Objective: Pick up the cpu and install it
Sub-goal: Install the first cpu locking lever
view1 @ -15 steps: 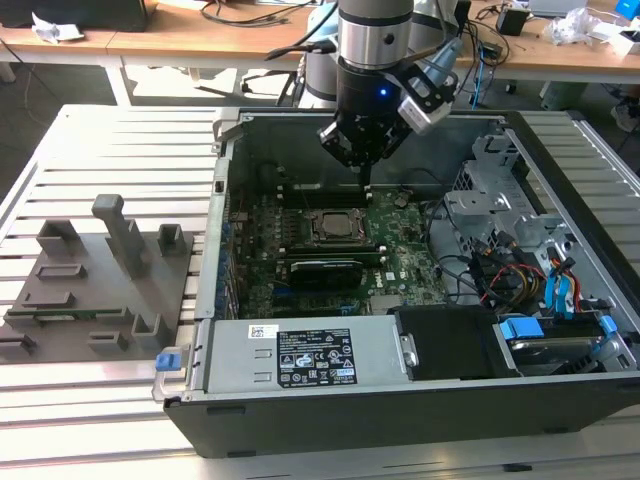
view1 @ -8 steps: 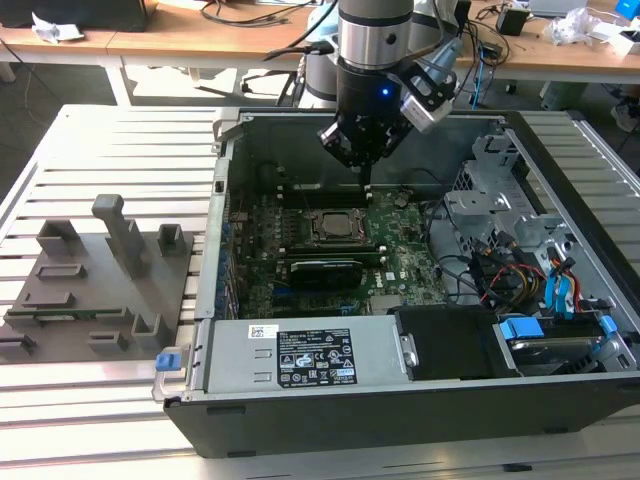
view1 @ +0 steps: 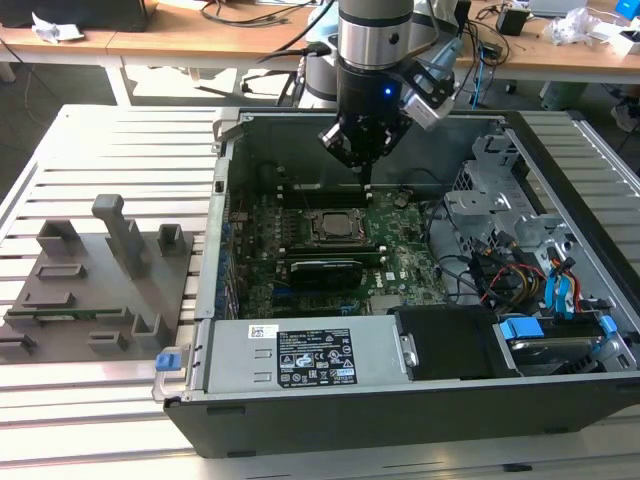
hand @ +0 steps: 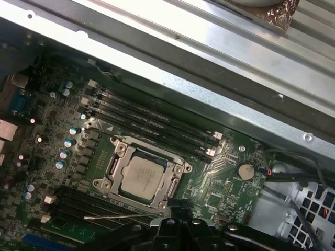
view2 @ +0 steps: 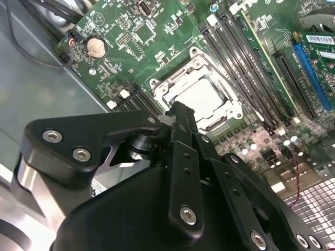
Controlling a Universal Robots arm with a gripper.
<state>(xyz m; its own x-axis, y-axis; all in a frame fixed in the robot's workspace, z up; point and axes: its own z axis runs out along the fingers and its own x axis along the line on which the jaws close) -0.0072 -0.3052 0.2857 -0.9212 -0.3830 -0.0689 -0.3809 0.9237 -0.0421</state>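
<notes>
The cpu (view1: 335,226) lies flat in its socket on the motherboard (view1: 405,268), inside the open computer case (view1: 400,420). Its pale metal top faces up, and in the first wrist view (view2: 201,97) (hand: 141,175) it is framed on all sides by the silvery socket bracket (hand: 112,167). Memory slots (hand: 157,123) run along the side of the socket nearer the case's rear wall.

The gripper (view1: 367,180) hangs inside the case near that rear wall, above the board and clear of the chip. Its fingers are drawn together and hold nothing. In the second wrist view its tip (view2: 179,110) is just beside the socket's edge.

On the slatted desk (view1: 100,130), beside the case at the exterior view's left, stands a grey fixture tray (view1: 90,290) with upright pegs.
</notes>
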